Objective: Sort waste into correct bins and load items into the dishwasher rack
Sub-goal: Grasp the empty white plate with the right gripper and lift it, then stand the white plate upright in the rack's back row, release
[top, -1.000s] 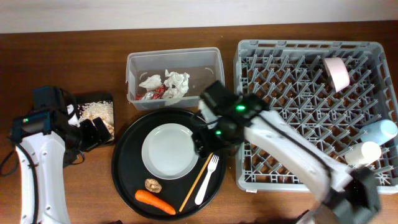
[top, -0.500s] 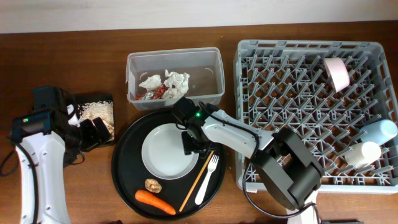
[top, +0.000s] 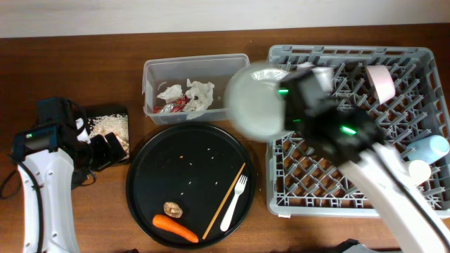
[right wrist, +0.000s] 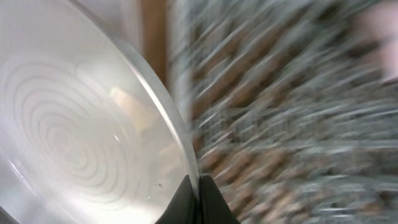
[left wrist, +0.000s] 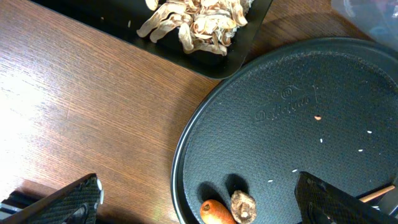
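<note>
Plate (top: 254,100) in right claw (right wrist: 198,186) — wooden table (top: 70,56), pale wall (top: 211,14)

My left arm (top: 43,190) runs along the left edge from near to far, with the wrist bent toward the right. My left gripper (left wrist: 198,186) is angled downward, jaws spread wide with nothing between them. My right arm (top: 373,161) reaches from the near right corner toward the far centre and appears blurred. My right gripper (right wrist: 199,194) has its fingertips pinched together on the rim of the white plate (right wrist: 74,137).
</note>
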`<move>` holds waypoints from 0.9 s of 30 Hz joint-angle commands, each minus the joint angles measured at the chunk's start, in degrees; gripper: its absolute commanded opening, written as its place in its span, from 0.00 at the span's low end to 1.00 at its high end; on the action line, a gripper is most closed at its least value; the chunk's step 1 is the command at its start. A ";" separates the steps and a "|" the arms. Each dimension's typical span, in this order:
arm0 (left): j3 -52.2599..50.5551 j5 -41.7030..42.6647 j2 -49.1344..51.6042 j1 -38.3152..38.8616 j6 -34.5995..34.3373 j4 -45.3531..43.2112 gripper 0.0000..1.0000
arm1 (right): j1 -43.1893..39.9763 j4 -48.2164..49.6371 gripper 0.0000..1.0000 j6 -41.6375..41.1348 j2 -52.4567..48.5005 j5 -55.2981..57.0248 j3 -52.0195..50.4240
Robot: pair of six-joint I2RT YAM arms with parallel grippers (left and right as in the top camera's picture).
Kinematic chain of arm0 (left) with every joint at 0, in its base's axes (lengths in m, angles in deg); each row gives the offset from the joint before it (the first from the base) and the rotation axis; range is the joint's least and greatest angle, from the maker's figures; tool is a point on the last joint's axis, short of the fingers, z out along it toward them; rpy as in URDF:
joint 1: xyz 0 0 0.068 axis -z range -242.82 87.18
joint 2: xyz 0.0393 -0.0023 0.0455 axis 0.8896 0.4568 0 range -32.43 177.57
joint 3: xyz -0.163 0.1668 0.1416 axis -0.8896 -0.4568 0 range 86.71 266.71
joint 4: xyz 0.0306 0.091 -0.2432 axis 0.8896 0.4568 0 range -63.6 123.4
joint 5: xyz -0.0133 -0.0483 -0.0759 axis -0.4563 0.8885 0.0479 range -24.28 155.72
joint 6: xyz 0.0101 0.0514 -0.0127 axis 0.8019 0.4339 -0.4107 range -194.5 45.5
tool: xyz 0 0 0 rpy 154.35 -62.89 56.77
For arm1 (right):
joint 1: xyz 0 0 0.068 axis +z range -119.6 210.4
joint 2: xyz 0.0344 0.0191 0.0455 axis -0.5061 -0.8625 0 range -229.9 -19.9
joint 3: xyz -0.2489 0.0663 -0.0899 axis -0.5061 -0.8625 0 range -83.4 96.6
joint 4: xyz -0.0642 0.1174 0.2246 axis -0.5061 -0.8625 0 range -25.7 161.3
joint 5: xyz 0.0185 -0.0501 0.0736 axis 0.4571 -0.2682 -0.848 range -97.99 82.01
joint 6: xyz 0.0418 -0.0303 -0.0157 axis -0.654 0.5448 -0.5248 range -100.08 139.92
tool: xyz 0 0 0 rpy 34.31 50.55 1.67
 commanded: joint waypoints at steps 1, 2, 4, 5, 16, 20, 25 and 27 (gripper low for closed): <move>0.44 0.26 -0.92 -0.35 0.04 -0.17 0.99 | -6.23 2.75 0.04 7.48 5.86 28.37 0.59; 0.44 0.26 -0.92 -0.35 0.04 -0.17 0.99 | -8.57 3.85 0.04 7.58 6.27 34.14 0.59; 0.44 0.26 -0.92 -0.35 0.04 -0.17 0.99 | -12.41 6.82 0.04 7.39 4.52 42.71 0.55; 0.44 0.26 -0.92 -0.35 0.04 -0.17 0.99 | -13.88 8.09 0.04 7.41 2.58 46.12 0.55; 0.44 0.26 -0.92 -0.35 0.04 -0.17 0.99 | -24.00 12.35 0.04 7.39 -24.98 39.26 0.55; 0.44 0.26 -0.92 -0.35 0.04 -0.39 0.99 | -23.98 10.45 0.04 7.41 -29.07 23.82 0.55; 0.44 0.26 -0.92 -0.35 0.04 -0.39 0.99 | -20.83 7.17 0.43 7.41 -28.28 21.22 1.55; 0.44 0.26 -0.92 -0.35 0.04 -0.39 0.99 | -18.64 5.35 0.46 7.41 -26.49 20.76 2.62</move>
